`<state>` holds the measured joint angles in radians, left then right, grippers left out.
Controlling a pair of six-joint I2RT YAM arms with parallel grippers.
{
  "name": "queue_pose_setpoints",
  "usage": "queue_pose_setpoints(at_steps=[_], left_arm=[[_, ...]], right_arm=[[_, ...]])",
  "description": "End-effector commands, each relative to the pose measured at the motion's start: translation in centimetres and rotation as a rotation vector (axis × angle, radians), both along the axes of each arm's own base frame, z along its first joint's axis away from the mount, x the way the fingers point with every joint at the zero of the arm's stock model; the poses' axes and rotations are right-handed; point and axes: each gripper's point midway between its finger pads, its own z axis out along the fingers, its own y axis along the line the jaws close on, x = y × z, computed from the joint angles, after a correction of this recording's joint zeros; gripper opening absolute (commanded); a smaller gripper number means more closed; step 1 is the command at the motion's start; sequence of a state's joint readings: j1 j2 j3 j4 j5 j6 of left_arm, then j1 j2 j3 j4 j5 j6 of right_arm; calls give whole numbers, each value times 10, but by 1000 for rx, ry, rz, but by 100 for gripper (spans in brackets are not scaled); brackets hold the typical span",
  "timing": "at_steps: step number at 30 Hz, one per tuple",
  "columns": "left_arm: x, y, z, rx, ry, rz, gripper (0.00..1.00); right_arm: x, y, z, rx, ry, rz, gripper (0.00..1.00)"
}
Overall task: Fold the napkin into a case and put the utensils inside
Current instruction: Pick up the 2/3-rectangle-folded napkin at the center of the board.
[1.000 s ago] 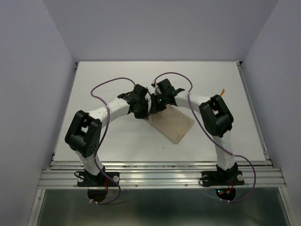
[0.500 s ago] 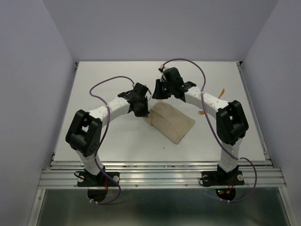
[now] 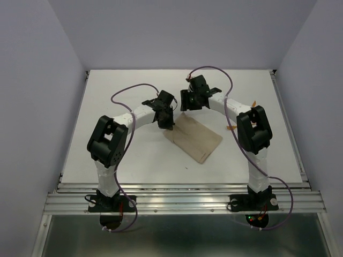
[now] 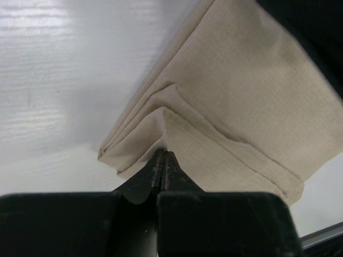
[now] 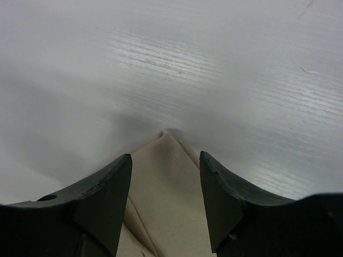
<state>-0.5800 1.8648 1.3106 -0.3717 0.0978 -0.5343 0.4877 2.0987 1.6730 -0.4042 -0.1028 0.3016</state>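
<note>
Though folded, case [image 3: 195, 140] apart from utensils [image 3: 254, 104]

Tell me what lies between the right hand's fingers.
A corner of the folded napkin, seen in the right wrist view; the right hand is open, and white table lies beyond the corner.

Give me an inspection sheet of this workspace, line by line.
Surface: white table, no spills seen.
Job's things: tan napkin folded into a layered oblong, lying mid-table; utensils show only as orange slivers to its right, outside the cloth.
Clutter: nothing seen.
Grippers: left gripper shut, pinching a top layer at the napkin's edge; right gripper open, a cloth corner in view between its jaws, nothing held.
Cables: purple cables loop above the table, off the cloth.
Surroundings: plain pale walls; metal rail at the near edge.
</note>
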Motion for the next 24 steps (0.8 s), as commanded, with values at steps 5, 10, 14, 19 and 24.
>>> queue_pose_setpoints(at_steps=[5,10,14,19,24], left_arm=[[27,1,-11,-11,-4,5,0],[26,1,-21,-12,18,1,0],[21,2,-32,-16,42,-4,0],[17,3,-39,-26,59,-6,0],[16,5,-42,-28,67,-3,0]], right_arm=[[7,9,-20,-67,-1,100,60],[1,10,-40,-71,41,125,58],[-7,12,-50,-53,68,138,50],[-15,22,-52,9,93,162,32],[-19,30,-41,68,102,177,38]])
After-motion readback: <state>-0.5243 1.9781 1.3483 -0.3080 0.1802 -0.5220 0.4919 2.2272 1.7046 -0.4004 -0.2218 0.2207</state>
